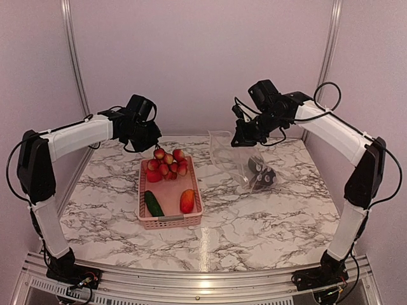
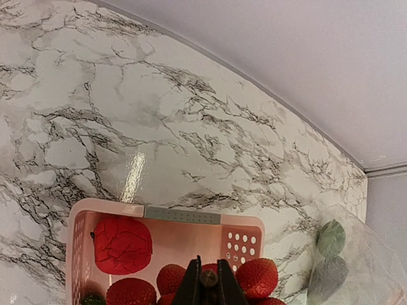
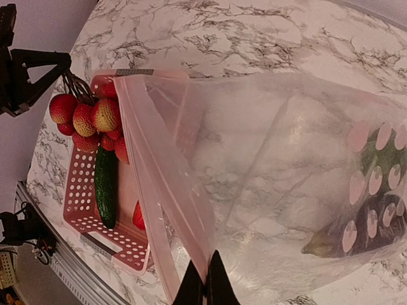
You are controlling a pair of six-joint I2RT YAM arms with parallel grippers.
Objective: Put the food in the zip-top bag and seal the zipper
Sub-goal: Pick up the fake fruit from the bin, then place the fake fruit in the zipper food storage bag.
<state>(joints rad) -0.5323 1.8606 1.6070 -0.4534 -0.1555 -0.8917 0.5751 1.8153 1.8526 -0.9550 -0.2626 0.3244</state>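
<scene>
Left gripper [image 1: 152, 143] clenched on the stem of one red-ball bunch [image 1: 169, 162] over the basket [image 1: 170, 221]. Right gripper [image 3: 205, 283] clenched on the mouth of the bag [image 1: 230, 159], far right of the desk [image 1: 254, 222]. Basket: one cucumber [image 1: 153, 203], one orange fruit [image 1: 187, 201], one tomato [image 1: 154, 176].

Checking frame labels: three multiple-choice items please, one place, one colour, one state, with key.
1. Where is the cucumber? A held aloft; B in the pink basket; C out of view.
2. Colour of the ball bunch in the left gripper? A red; B blue; C yellow.
3. The right gripper is: A open; B not in view; C shut on the zip-top bag's mouth.
B: it lies on the basket floor. A: red in every view. C: it pinches the mouth edge.
</scene>
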